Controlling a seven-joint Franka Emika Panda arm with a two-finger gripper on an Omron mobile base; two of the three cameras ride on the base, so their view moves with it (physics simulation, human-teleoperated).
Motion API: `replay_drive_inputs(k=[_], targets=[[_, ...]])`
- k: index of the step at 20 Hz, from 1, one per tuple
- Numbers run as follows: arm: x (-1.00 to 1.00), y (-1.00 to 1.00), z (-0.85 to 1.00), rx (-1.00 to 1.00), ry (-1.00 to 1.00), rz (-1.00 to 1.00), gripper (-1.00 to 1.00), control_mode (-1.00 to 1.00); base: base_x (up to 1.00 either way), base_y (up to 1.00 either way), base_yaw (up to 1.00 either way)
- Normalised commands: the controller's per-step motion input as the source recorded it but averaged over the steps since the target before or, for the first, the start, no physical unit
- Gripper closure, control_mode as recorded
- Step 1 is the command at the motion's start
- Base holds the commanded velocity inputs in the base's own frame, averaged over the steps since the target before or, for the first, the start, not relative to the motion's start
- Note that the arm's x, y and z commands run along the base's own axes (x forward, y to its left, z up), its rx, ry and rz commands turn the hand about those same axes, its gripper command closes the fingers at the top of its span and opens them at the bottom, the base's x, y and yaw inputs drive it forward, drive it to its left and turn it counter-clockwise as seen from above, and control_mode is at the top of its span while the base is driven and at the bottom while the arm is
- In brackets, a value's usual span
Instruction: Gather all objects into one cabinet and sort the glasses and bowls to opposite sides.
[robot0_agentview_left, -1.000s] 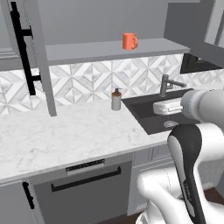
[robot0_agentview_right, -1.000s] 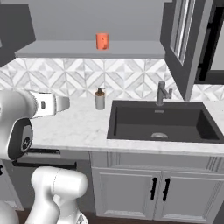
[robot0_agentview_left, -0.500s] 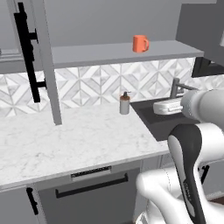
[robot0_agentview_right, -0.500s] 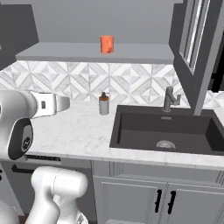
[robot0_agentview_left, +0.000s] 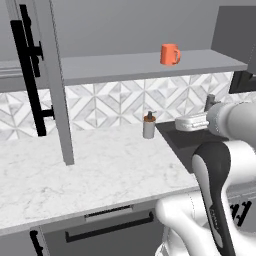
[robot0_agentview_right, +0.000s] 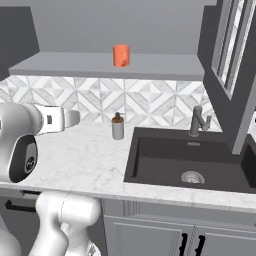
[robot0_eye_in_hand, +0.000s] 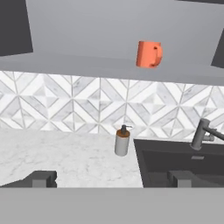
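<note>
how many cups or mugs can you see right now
1. The orange mug stands on the grey cabinet shelf, up above the soap dispenser on the counter. Others may be out of frame or hidden behind the open cabinet door.

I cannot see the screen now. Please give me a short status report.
Pincer open, empty, above the counter. Orange mug upright, alone on the cabinet shelf; door open. Soap dispenser beside the sink, below the mug.

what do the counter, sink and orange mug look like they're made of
The white veined countertop looks like polished marble, given its grey veining. The black sink basin looks like matte composite or stone, dark with no shine. The orange handled mug looks like glazed ceramic, though flat rendering leaves that open.
</note>
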Motion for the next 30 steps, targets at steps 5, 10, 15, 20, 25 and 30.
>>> replay_drive_inputs(k=[5, 10, 15, 20, 25, 30], targets=[[0.00, 0.00, 0.00, 0.00, 0.00, 0.00, -1.00, 1.00, 0.20, 0.00, 0.00], [0.00, 0.00, 0.00, 0.00, 0.00, 0.00, -1.00, 1.00, 0.01, 0.00, 0.02], [-0.53, 0.00, 0.26, 0.00, -0.03, 0.07, -1.00, -1.00, 0.00, 0.00, 0.00], [-0.55, 0.00, 0.59, 0.00, -0.08, 0.01, -1.00, -1.00, 0.00, 0.00, 0.00], [-0.05, -0.17, 0.97, 0.07, 0.00, 0.00, -1.00, -1.00, 0.00, 0.00, 0.00], [0.11, -0.49, 0.77, 0.11, 0.00, -0.02, -1.00, -1.00, 0.00, 0.00, 0.00]])
